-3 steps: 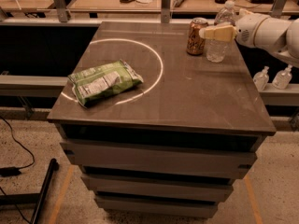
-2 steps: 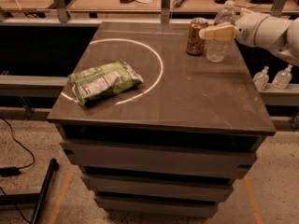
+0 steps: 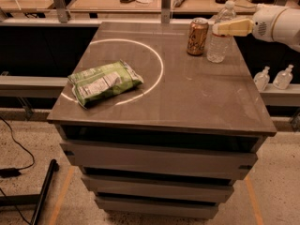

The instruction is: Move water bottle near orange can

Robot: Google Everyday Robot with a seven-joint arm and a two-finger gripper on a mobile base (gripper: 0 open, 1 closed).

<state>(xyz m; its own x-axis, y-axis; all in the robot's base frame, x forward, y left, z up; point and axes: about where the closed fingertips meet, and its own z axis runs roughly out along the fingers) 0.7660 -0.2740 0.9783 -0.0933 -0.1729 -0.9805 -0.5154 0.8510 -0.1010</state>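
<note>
The water bottle, clear with a white cap, stands upright on the table near its far right edge. The orange can stands just to its left, a small gap apart. My gripper reaches in from the right at the bottle's upper body. Its cream fingers are open at the bottle, with one finger crossing in front of it. The bottle's base rests on the tabletop.
A green chip bag lies at the table's left front, over a white circle line. Two small pump bottles stand on a ledge to the right of the table. A cluttered bench runs behind it.
</note>
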